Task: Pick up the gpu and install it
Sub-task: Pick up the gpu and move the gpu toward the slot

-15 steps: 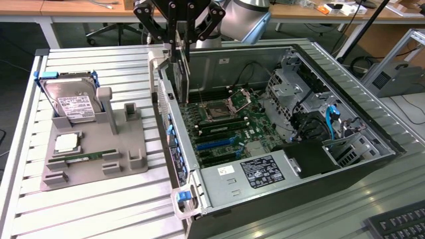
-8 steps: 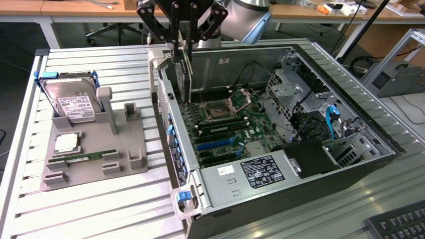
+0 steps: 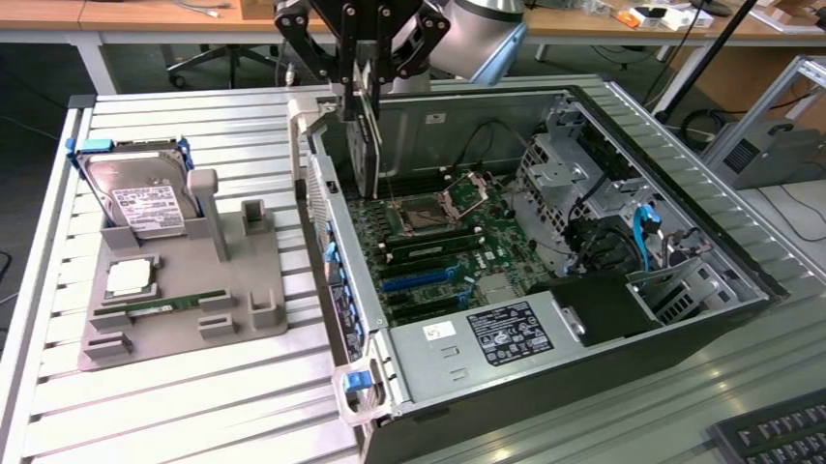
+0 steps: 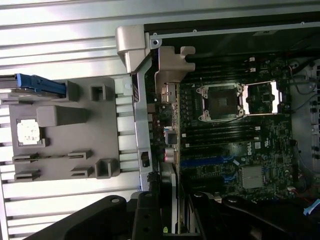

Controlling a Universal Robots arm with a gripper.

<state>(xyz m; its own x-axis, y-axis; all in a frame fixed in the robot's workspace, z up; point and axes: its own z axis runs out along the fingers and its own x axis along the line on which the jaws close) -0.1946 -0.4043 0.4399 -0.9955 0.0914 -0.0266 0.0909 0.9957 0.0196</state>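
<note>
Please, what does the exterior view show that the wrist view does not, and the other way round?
Exterior view: the silver power supply box with its black label, the labelled face of the silver hard drive, and a black keyboard corner.
Wrist view: the metal rear ports along the green motherboard's edge.
Both: the grey plastic parts tray, the silver processor socket, and the black gripper, fingers closed on the thin black gpu, held edge-on at the open computer case.
</note>
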